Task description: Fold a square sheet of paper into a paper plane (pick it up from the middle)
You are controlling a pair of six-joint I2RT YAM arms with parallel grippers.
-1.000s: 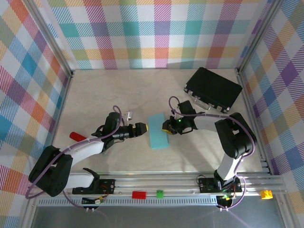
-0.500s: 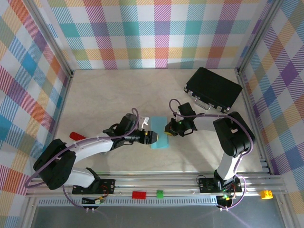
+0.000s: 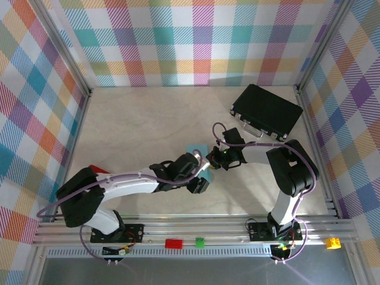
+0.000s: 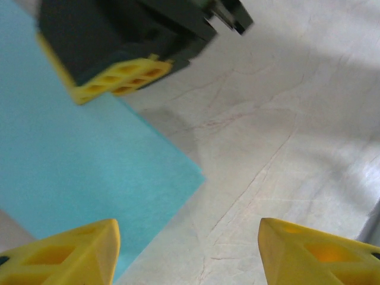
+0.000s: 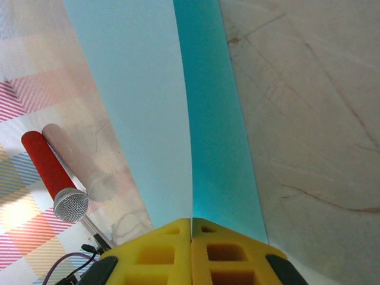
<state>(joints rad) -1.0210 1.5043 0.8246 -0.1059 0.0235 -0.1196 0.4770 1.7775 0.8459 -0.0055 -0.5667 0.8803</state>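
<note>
The right gripper (image 5: 191, 222) had its jaws pressed together on the edge of the square sheet of paper (image 5: 148, 119). In its wrist view the sheet ran from between the yellow fingers (image 5: 157, 249) toward 12 o'clock. It showed as a pale panel and a deeper cyan strip meeting along a straight line, which I judged to be a fold or a lifted flap; which of the two was unclear.

The left gripper (image 4: 189, 240) stood with its fingers well apart and nothing between them. It hovered above the bare table (image 4: 285, 136), just off the sheet's near corner, with one finger over the paper (image 4: 71, 160). In that view the right gripper (image 4: 119, 74) sat on the sheet toward 11 o'clock.

From above, the left gripper (image 3: 199, 183) lay at about 7 o'clock of the right gripper (image 3: 209, 163), the two close together. Only a sliver of the paper (image 3: 193, 147) showed past the left arm.

By my reading, an early fold was in hand: the right side was anchoring the sheet while the left came in to take the corner or press the crease. The next move called for a low, square approach. Thin paper would slide or buckle if nudged sideways, and the anchoring pinch had to hold.

A black case (image 3: 267, 111) lay at about 1 o'clock, well apart. A red-handled thing (image 3: 97, 170) lay at 9 o'clock.
</note>
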